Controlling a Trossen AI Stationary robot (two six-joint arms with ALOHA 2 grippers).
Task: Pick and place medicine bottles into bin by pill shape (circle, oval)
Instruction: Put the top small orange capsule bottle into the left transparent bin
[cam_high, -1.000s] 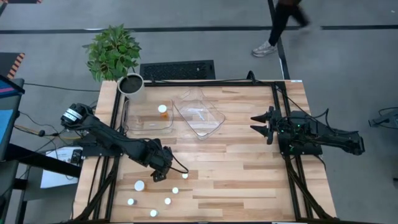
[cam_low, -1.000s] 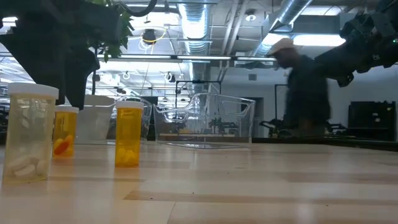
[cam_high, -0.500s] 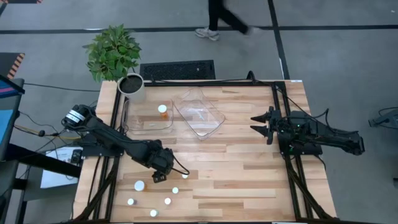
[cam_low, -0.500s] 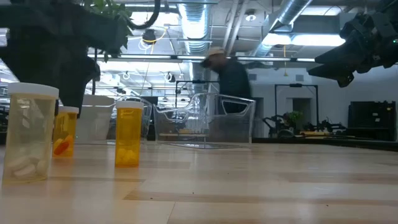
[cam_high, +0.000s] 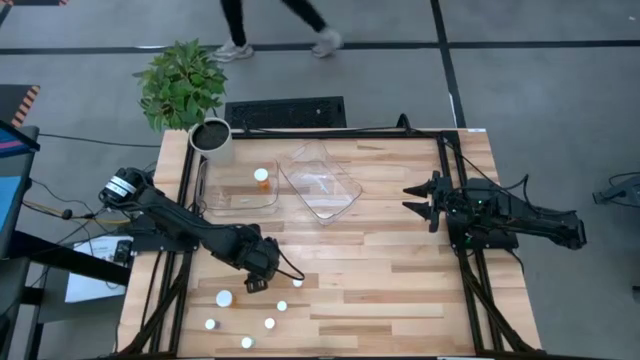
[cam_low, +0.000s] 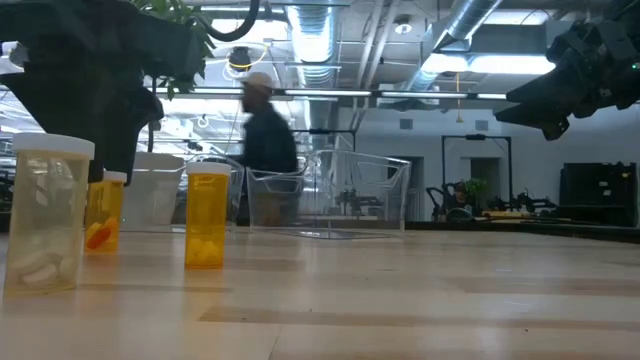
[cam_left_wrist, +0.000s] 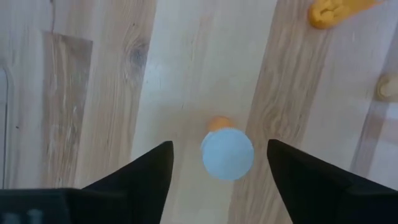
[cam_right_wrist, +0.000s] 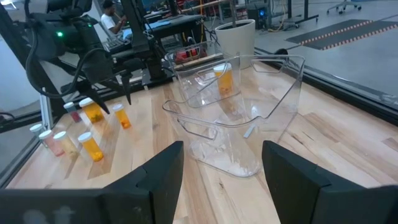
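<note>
In the left wrist view a medicine bottle stands upright, seen from above as a round white cap with a rim of orange. My left gripper is open around it, and both fingers stand clear of the cap. From above, the left gripper hangs over the table's front left, among several loose white-capped bottles. One bottle lies in the left clear bin. The right clear bin holds none that I can see. My right gripper waits open at mid right.
A white plant pot stands at the back left corner beside the bins. Three bottles stand close to the low camera. A person walks beyond the table. Bare wood lies between the bins and the right arm.
The left gripper has narrowed slightly over the bottles. The person behind the table has walked to the left. The right arm has not moved.
</note>
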